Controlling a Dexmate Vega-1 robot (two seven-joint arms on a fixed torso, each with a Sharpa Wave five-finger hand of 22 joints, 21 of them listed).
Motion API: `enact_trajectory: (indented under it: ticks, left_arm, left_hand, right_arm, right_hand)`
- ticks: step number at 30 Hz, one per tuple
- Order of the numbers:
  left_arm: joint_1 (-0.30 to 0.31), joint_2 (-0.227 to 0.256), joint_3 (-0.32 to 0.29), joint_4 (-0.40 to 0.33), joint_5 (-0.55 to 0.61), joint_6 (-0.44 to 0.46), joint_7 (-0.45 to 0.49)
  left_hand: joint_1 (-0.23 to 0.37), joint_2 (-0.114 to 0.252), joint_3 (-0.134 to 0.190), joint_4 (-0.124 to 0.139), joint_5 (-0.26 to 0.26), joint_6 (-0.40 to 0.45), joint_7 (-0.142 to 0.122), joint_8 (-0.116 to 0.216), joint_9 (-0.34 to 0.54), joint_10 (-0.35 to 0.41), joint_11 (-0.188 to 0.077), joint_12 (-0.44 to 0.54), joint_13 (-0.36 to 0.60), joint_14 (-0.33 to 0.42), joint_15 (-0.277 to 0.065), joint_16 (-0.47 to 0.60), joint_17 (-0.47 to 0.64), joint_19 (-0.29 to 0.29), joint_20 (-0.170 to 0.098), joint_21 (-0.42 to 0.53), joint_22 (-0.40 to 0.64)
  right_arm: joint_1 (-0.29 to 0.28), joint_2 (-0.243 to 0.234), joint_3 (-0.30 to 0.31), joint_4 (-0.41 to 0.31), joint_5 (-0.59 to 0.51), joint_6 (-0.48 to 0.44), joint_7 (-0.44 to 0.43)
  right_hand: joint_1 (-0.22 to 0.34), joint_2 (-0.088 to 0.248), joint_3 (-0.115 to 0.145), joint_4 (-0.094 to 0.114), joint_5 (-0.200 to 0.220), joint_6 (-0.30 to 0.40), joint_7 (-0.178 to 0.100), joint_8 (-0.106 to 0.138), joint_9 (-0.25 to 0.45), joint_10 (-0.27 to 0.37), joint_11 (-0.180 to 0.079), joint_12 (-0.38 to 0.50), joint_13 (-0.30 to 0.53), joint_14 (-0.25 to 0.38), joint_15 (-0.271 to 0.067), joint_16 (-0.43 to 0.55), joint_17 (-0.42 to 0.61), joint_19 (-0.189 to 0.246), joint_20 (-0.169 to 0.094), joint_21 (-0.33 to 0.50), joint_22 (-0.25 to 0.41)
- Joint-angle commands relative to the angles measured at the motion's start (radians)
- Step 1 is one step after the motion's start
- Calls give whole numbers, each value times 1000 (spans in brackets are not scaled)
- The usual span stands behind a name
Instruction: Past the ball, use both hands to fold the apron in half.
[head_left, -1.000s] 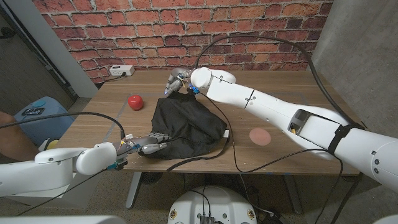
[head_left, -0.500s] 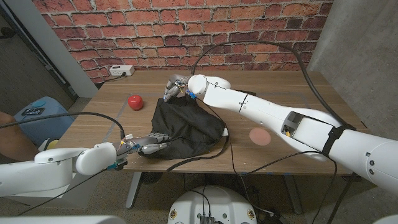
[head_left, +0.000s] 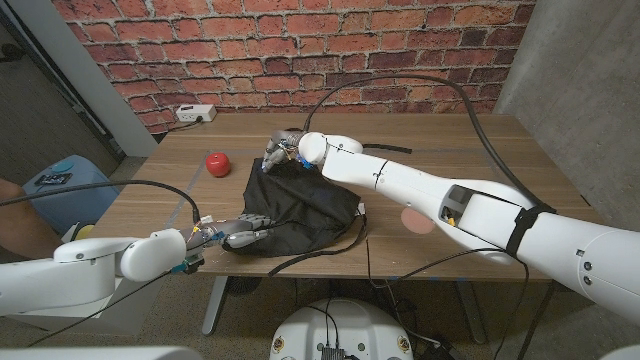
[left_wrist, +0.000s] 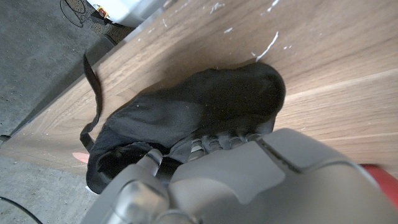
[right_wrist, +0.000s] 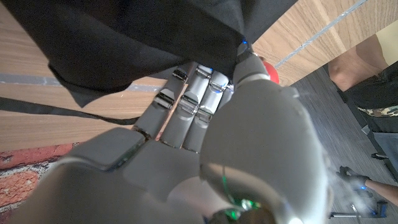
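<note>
Apron (head_left: 300, 210): black cloth bunched on the desk (head_left: 480, 170), lying between the 2 robot hands; a strap trails off its near edge toward the desk's front.
Right robot hand (head_left: 280, 150): at the apron's far corner, fingers (right_wrist: 186, 106) closed into the cloth — grasping it, as the right wrist view shows.
Left robot hand (head_left: 243, 230): at the apron's near corner, fingers (left_wrist: 217, 142) pressed into the fabric; it is open and not gripping the edge.
Ball (head_left: 217, 162): red, on the desk near the right robot hand, on its left side and apart from the cloth.
Risk 1: the far corner may slip — thin fabric, shallow fingertip hold.
Risk 2: uneven travel of the 2 robot hands would skew the fold.
Risk 3: the loose strap could snag or drag, and a wide sweep might knock the ball.
</note>
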Motion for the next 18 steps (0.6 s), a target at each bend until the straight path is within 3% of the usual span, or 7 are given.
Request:
enact_trajectory:
  ticks: [1, 9, 18]
  left_arm:
    - [-6, 0, 11, -2, -7, 4, 3]
    - [-15, 0, 17, -1, -4, 1, 4]
    - [-12, 0, 21, -1, -3, -5, 7]
  left_hand:
    - [4, -2, 10, -2, 0, 2, 2, 5, 1, -5, 5, 0, 3, -48, 3, 3, 1, -128, 33, 9, 6]
    - [4, -2, 14, -2, -1, 2, 1, 6, 1, -5, 3, 0, 3, -48, 3, 3, 1, -128, 32, 9, 6]
    - [4, -3, 18, -2, -2, 4, 0, 6, 1, -4, 5, 1, 3, -48, 4, 3, 1, -128, 32, 9, 6]
  right_arm:
    - [8, 58, -10, 100, -7, 21, 3]
    - [9, 64, -11, 101, -1, 11, 19]
    - [7, 53, -10, 66, 10, 3, 44]
  right_hand:
    - [-7, 2, -2, -2, -1, 4, -5, 4, 4, 2, -7, -2, 5, 5, -28, -3, 4, -4, -12, 2, 3]
    - [-9, 11, -2, -1, -2, -12, 0, -1, 6, -7, -4, -11, 2, -4, -27, -13, 8, -5, -6, 2, 3]
    - [-54, 22, -16, 18, -11, -110, 23, -45, 3, -59, 21, -85, -70, -40, -2, -55, -32, -17, 11, -2, 2]
